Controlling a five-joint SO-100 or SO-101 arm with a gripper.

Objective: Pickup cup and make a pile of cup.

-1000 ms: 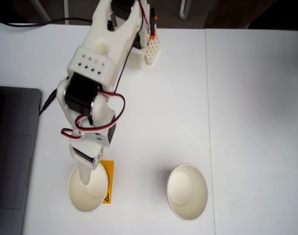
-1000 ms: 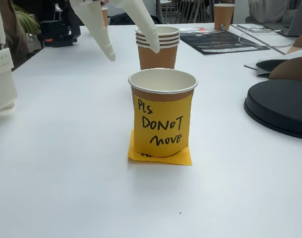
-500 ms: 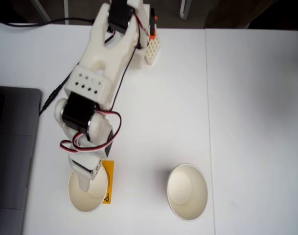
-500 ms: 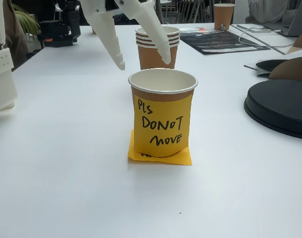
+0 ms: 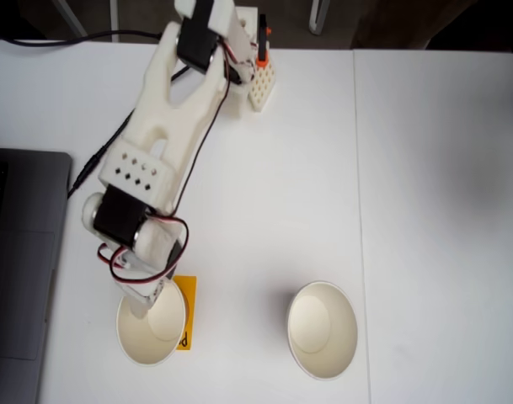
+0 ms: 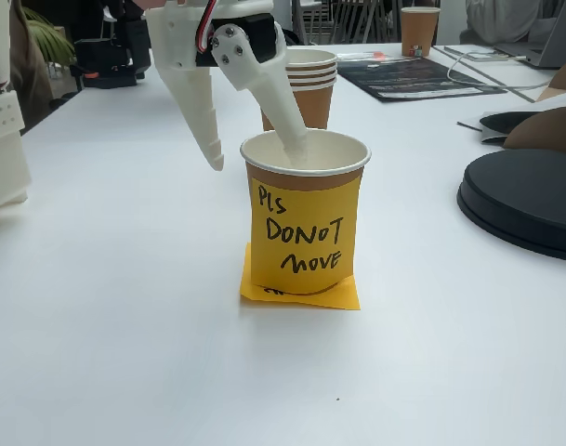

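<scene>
In a fixed view one finger point(image 6: 284, 125) of the tool point(image 6: 255, 158) is hidden below the rim inside the cup point(image 6: 304, 216), which covers most of the sticky note point(image 6: 301, 295) beneath it.
</scene>
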